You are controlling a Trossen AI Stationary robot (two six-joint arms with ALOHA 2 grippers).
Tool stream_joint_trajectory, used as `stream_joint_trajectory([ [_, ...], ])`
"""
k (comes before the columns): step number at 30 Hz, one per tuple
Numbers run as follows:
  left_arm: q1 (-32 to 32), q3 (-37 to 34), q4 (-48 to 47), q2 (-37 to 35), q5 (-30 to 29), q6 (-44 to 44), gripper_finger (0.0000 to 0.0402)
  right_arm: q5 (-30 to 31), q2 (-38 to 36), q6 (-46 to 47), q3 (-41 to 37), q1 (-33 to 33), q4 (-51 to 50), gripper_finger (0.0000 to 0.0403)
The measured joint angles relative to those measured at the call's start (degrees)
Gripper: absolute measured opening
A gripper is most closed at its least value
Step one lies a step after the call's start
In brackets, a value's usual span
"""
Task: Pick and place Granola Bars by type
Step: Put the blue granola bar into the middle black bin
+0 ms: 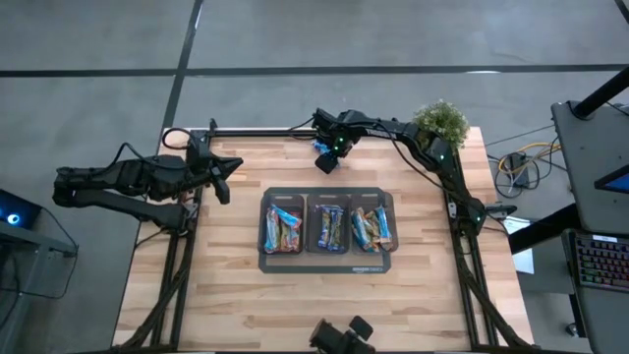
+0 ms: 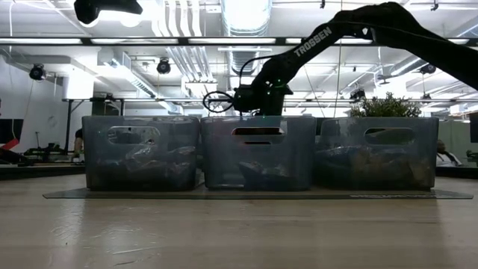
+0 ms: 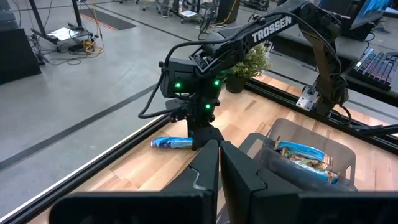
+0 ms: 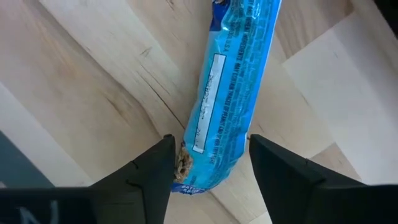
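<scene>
One light blue granola bar [image 4: 233, 81] lies flat on the wood near the table's far edge [image 1: 324, 160], also seen in the left wrist view [image 3: 172, 142]. My right gripper [image 4: 208, 162] is open and low over it [image 1: 328, 155], with one finger on each side of the bar's end. More granola bars in light blue, dark blue and orange-brown fill three grey bins [image 1: 326, 224] on a dark tray [image 1: 329, 264] at mid-table. My left gripper [image 3: 219, 152] is shut and empty, raised left of the bins [image 1: 226, 177]. My right gripper comes from above, pointing down, its fingers [image 4: 155, 168] across the bar's end part [image 4: 214, 155]. The bar lies flat on the table. The fingers stand very near its edges; I cannot tell whether they touch it.
A potted plant [image 1: 440, 120] stands at the table's far right corner. The three bins [image 2: 258, 153] sit side by side in the tray, between the near side and the bar. Bare wood shows to the left, right and near side of the tray.
</scene>
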Motion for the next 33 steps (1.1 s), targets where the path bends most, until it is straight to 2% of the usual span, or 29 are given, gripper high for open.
stream_joint_trajectory([
  [15, 0.0, 0.0, 0.0, 0.0, 0.0, 0.0, 0.0, -1.5, 0.0, 0.0, -0.3, -0.2, 0.3, 0.0129],
  [33, 0.0, 0.0, 0.0, 0.0, 0.0, 0.0, 0.0, -1.5, 0.0, 0.0, -0.3, -0.2, 0.3, 0.008],
])
